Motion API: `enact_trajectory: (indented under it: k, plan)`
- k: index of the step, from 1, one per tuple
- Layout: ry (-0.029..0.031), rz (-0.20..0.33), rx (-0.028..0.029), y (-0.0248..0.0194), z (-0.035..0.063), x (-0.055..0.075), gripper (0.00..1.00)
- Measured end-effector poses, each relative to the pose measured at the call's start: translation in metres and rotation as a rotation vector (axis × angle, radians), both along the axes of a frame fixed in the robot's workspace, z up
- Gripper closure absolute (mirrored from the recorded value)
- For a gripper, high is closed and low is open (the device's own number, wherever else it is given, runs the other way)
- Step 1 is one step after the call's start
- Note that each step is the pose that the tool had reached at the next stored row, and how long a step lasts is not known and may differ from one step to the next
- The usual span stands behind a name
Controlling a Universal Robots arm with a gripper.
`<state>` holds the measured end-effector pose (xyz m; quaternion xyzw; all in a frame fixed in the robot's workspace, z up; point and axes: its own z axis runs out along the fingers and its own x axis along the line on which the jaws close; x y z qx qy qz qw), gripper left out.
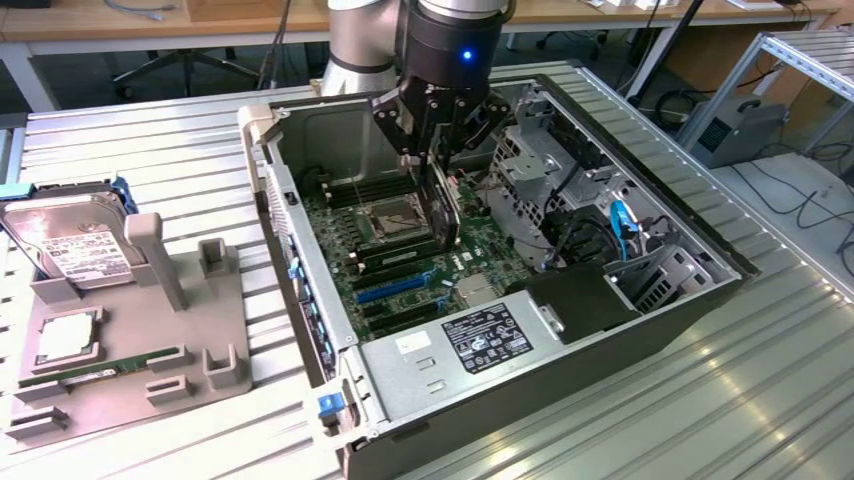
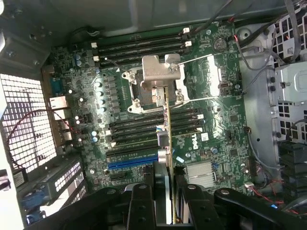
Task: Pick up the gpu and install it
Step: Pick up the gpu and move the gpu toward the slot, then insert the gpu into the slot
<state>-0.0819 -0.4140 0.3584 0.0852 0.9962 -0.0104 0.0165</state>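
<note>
scene: open computer case (image 1: 667, 310) lying on its side on a slatted metal table (image 1: 747, 400), main board (image 1: 400, 280) facing up
arm: comes down from above into the case, over the board
gripper (image 1: 437, 150): partly closed, jaws clamped on the top edge of the graphics card (image 1: 447, 210), nothing else in it
grip, wrist view: two black fingers (image 2: 141, 206) sit one on each side of the card (image 2: 164, 153), pressed against it
graphics card: held upright on its long edge, black, hanging straight down from the jaws inside the case
card position: over the middle of the board, between the processor socket (image 1: 400, 220) and the metal drive cage (image 1: 534, 170)
card, wrist view: seen edge-on as a thin strip running from the fingers to the socket (image 2: 156, 79), crossing the black slots (image 2: 134, 127)
blue slot (image 2: 132, 163): its end lies just beside the card's edge
contact with board: cannot tell if the lower edge touches a slot or hangs just above it
power box (image 1: 454, 350): in the near end of the case, labelled, apart from the card
grey holder (image 1: 187, 345): on the table at the exterior view's left, well apart from the gripper
hard drive (image 1: 74, 250): stands tilted in the holder's far end
memory stick (image 1: 107, 368): green, lies flat at the holder's near end
</note>
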Motion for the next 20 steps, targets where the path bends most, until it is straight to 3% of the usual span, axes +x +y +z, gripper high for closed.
enact_trajectory:
  k: [11, 20]
  plan:
    - [0.0, 0.0, -0.0001, 0.0, -0.0023, 0.014, 0.72]
    - [0.0, 0.0, -0.0001, 0.0, -0.0023, 0.015, 0.72]
